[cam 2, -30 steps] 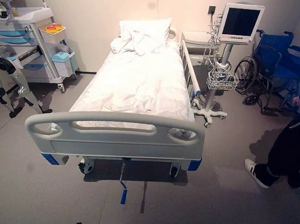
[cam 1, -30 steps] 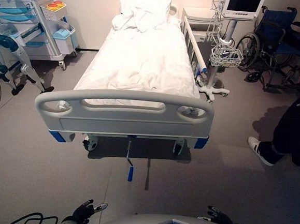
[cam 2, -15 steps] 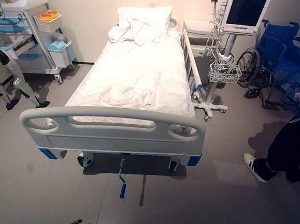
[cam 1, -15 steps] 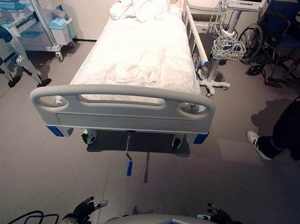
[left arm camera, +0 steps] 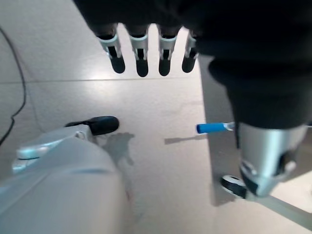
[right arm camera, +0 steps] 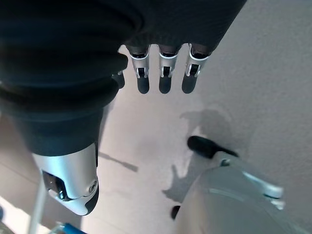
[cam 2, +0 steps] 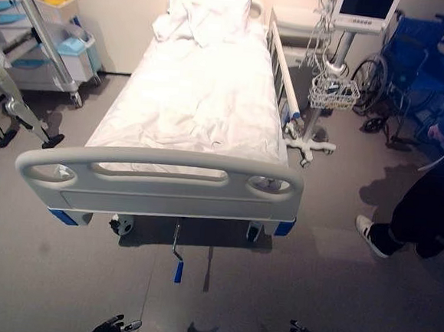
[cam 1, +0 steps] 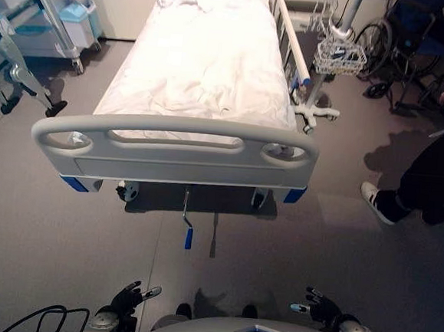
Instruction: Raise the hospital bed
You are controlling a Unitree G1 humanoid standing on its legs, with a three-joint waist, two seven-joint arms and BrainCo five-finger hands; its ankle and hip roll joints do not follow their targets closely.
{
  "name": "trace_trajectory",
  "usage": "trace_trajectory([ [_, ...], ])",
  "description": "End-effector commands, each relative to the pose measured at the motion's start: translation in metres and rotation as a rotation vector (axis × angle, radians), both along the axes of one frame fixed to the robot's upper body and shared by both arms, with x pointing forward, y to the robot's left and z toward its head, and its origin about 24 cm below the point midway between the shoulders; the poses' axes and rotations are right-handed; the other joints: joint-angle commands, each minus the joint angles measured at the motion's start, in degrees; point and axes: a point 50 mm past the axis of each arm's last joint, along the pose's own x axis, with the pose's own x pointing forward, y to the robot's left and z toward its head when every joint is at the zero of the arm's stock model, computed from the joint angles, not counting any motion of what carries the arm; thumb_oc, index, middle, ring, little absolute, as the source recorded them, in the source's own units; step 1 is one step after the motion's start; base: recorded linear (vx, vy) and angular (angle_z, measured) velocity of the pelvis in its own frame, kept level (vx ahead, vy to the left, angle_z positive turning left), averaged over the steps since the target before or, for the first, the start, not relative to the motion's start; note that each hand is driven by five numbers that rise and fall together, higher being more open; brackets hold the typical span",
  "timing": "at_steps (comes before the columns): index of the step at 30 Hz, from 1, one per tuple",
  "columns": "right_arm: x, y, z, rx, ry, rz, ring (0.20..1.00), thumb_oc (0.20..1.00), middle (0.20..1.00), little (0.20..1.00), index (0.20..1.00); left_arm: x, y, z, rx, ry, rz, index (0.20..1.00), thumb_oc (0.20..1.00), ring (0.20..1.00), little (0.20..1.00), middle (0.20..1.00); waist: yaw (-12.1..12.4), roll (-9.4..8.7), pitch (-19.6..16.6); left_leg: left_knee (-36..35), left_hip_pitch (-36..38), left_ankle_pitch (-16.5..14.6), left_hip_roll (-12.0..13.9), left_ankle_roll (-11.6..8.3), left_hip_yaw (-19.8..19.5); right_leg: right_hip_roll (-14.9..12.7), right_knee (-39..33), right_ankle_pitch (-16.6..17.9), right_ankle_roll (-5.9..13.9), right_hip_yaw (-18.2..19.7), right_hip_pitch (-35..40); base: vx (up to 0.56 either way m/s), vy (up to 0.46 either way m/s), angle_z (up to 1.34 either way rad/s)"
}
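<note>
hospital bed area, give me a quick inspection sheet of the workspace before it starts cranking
surface: grey floor, bare between the robot and the bed.
job's things: hospital bed with white sheets lies flat; its crank with a blue grip hangs under the footboard, untouched.
clutter: medical cart and a stand's legs left of the bed; monitor stand with wire basket and blue wheelchair on the right.
grippers: left hand and right hand low by the robot's sides, fingers straight, holding nothing.
cables: wires hang from the monitor stand.
surroundings: a person stands at the right, apart from the bed.
</note>
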Motion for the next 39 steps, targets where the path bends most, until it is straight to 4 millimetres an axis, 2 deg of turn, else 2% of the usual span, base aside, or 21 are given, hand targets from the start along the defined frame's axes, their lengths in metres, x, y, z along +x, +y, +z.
trace_trajectory([
  [1,0.037,-0.002,0.02,-0.024,-0.152,0.017,1.0,1.0,1.0,1.0,1.0,0.037,0.004,0.016,0.038,-0.131,0.009,1.0,1.0,1.0,1.0,1.0,0.17,-1.07,2.85,0.06,-0.21,-0.79,-2.42,1.12,1.13,-0.05,8.07,-4.94,3.45,-1.55,-3.02,-0.09,-0.009,0.0],
  [4,0.046,-0.002,0.025,-0.03,-0.193,0.021,1.0,1.0,1.0,1.0,1.0,0.046,0.004,0.02,0.047,-0.16,0.009,1.0,1.0,1.0,1.0,1.0,0.27,-1.11,3.76,0.2,-2.14,-0.31,-2.56,1.12,0.91,-0.01,8.08,-4.4,3.43,-1.33,-4.82,-0.04,-0.005,-0.01],
  [5,0.056,0.009,0.027,-0.036,-0.216,0.048,1.0,1.0,1.0,1.0,1.0,0.088,-0.05,0.029,-0.012,-0.254,-0.071,1.0,1.0,1.0,1.0,1.0,-0.27,-1.58,4.11,-0.29,-2.52,-0.05,-2.44,1.0,0.9,0.03,7.78,-4.03,3.41,-1.27,-5.31,0.0,0.0,0.0],
  [6,0.054,0.007,0.027,-0.033,-0.21,0.044,1.0,1.0,1.0,1.0,1.0,0.069,-0.024,0.024,0.019,-0.202,-0.035,1.0,1.0,1.0,1.0,1.0,-0.06,-1.6,3.97,-0.42,-2.65,0.03,-2.35,1.01,1.0,0.1,7.62,-3.92,3.43,-1.18,-5.5,0.0,0.0,0.0],
  [7,0.054,0.007,0.027,-0.033,-0.21,0.045,1.0,1.0,1.0,1.0,1.0,0.069,-0.024,0.023,0.019,-0.201,-0.035,1.0,1.0,1.0,1.0,1.0,-0.08,-1.62,3.95,-0.42,-2.63,0.02,-2.36,1.01,1.01,0.1,7.63,-3.94,3.43,-1.17,-5.49,0.03,-0.008,-0.01],
  [8,0.049,0.002,0.025,-0.036,-0.203,0.025,1.0,1.0,1.0,1.0,1.0,0.045,-0.009,0.016,0.036,-0.148,0.005,1.0,1.0,1.0,1.0,1.0,0.4,-1.51,3.74,-0.65,-2.62,-0.07,-2.34,1.06,0.9,0.17,7.37,-4.0,3.48,-0.98,-5.43,0.04,-0.02,-0.01],
  [14,0.048,0.006,0.024,-0.029,-0.207,0.03,1.0,1.0,1.0,1.0,1.0,0.04,-0.014,0.012,0.023,-0.13,0.002,1.0,1.0,1.0,1.0,1.0,0.46,-1.57,3.59,-1.21,-2.46,-0.12,-2.36,0.97,0.87,0.06,6.98,-4.08,3.4,-1.05,-5.57,0.01,-0.007,0.05],
  [19,0.038,0.007,0.018,-0.031,-0.168,0.038,1.0,1.0,1.0,1.0,1.0,0.032,-0.017,0.007,0.02,-0.101,-0.027,1.0,1.0,1.0,1.0,1.0,0.42,-1.81,2.46,-1.24,-1.45,-0.67,-2.42,0.99,0.94,0.0,5.97,-3.97,3.48,-1.46,-4.28,0.02,0.001,0.0],
  [23,0.029,0.006,0.013,-0.025,-0.134,0.04,1.0,1.0,1.0,1.0,1.0,0.02,-0.016,0.003,0.019,-0.062,-0.046,1.0,1.0,1.0,1.0,1.0,0.42,-1.87,1.33,-1.24,0.14,-1.24,-2.6,0.95,1.07,-0.09,5.26,-4.04,3.47,-1.63,-2.38,0.05,0.008,0.0],
  [24,0.021,0.004,0.009,-0.028,-0.1,0.037,1.0,1.0,1.0,1.0,1.0,0.011,-0.016,0.0,0.013,-0.03,-0.064,1.0,1.0,1.0,1.0,1.0,0.51,-1.89,0.44,-1.24,1.23,-1.69,-2.68,0.94,1.21,-0.16,4.72,-4.09,3.56,-1.76,-1.11,0.04,0.003,-0.01],
  [28,0.01,0.001,0.005,-0.029,-0.058,0.036,1.0,1.0,1.0,1.0,1.0,-0.003,-0.016,-0.005,0.006,0.016,-0.085,1.0,1.0,1.0,1.0,1.0,0.65,-1.79,-0.78,-1.24,2.97,-2.25,-2.96,0.98,1.25,-0.34,4.05,-4.26,3.66,-1.97,1.05,0.06,0.008,0.01],
  [29,0.001,0.0,0.001,-0.026,-0.021,0.03,1.0,1.0,1.0,1.0,1.0,-0.012,-0.016,-0.008,0.004,0.053,-0.1,1.0,1.0,1.0,1.0,1.0,0.75,-1.64,-1.65,-1.24,4.09,-2.58,-3.15,1.04,1.15,-0.48,3.88,-4.5,3.71,-2.15,2.42,0.06,0.017,0.02],
  [31,-0.004,-0.001,-0.001,-0.024,-0.001,0.021,1.0,1.0,1.0,1.0,1.0,-0.021,-0.015,-0.01,-0.001,0.078,-0.103,1.0,1.0,1.0,1.0,1.0,0.79,-1.48,-2.28,-1.24,5.05,-2.89,-3.22,1.02,1.08,-0.6,3.63,-4.7,3.77,-2.47,3.64,0.05,0.016,0.05],
  [33,-0.004,-0.001,-0.001,-0.024,-0.001,0.021,1.0,1.0,1.0,1.0,1.0,-0.021,-0.015,-0.01,-0.001,0.078,-0.103,1.0,1.0,1.0,1.0,1.0,0.79,-1.48,-2.28,-1.24,5.05,-2.89,-3.22,1.02,1.08,-0.6,3.63,-4.7,3.77,-2.47,3.64,0.01,0.002,0.03],
  [34,-0.012,-0.001,-0.004,-0.013,0.023,0.007,1.0,1.0,1.0,1.0,1.0,-0.03,-0.014,-0.012,-0.003,0.111,-0.11,1.0,1.0,1.0,1.0,1.0,0.92,-1.33,-3.08,-1.24,6.28,-3.19,-3.33,1.07,1.04,-0.64,3.39,-4.98,3.77,-2.58,5.1,0.0,0.0,0.0],
  [39,-0.021,0.001,-0.008,-0.001,0.056,0.0,1.0,1.0,1.0,1.0,1.0,-0.038,-0.014,-0.014,-0.008,0.14,-0.115,1.0,1.0,1.0,1.0,1.0,1.15,-1.35,-4.19,-1.24,7.51,-3.51,-3.45,1.16,0.88,-0.62,3.06,-5.2,3.8,-2.69,6.52,0.02,-0.001,0.0],
])
